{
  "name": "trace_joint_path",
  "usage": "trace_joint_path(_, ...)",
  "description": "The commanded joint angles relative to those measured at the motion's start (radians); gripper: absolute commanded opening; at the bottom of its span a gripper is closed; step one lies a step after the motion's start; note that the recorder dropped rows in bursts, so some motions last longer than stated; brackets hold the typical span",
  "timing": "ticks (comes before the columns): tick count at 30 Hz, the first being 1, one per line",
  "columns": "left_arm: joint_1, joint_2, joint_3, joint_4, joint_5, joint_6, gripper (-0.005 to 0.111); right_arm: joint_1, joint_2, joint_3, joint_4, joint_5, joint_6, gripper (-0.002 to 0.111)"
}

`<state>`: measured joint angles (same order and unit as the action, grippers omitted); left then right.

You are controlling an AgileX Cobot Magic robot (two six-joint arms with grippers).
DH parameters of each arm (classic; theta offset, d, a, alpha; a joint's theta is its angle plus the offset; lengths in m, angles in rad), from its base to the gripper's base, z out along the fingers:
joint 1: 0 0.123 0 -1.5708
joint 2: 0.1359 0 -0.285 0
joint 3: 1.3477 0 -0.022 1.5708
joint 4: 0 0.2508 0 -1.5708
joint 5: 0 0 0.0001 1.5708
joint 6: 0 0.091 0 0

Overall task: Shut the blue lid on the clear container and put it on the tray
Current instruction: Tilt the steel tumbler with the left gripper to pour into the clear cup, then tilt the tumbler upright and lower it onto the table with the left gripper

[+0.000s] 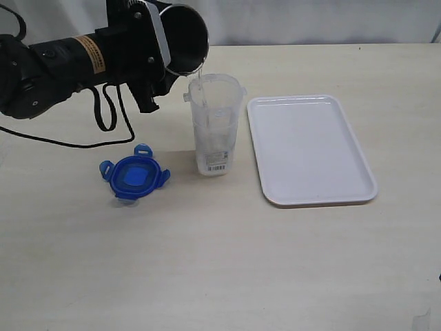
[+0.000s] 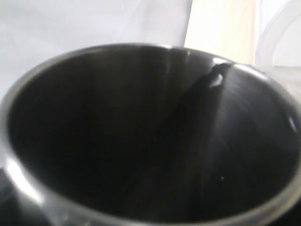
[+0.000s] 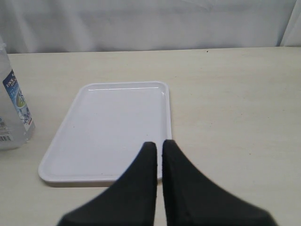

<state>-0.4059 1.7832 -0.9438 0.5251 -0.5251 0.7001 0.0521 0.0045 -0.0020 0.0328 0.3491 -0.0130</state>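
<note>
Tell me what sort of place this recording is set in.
Probably a robot test bench: a pale table, a plain white backdrop behind, and a few staged props like the tray and clear container.

The pale table carries three things in a row: the blue lid lying flat on the left, the clear container upright in the middle, and the white tray flat on the right, none touching.
</note>
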Motion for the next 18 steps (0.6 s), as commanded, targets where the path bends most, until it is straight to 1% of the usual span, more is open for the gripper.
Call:
trace_joint_path(1, -0.003, -0.015, -0.017, -0.031, -0.049, -0.071, 0.000, -0.004, -0.005, 0.002, 0.005, -0.004, 0.001, 0.004)
trace_joint_path(10, -0.003, -0.015, -0.017, -0.031, -0.049, -0.342, 0.000, -0.004, -0.005, 0.002, 0.005, -0.004, 0.001, 0.004)
trace_joint_path(14, -0.003, -0.015, -0.017, -0.033, -0.051, -0.503, 0.000, -0.004, -0.005, 0.002, 0.005, -0.004, 0.001, 0.004)
trace_joint_path(16, -0.003, -0.015, -0.017, -0.056, -0.051, -0.590, 0.000, -0.004, -0.005, 0.002, 0.005, -0.004, 0.001, 0.004)
trace_joint_path(18, 0.004, -0.012, -0.017, -0.124, -0.057, -0.652, 0.000, -0.004, -0.005, 0.002, 0.005, -0.004, 0.001, 0.004)
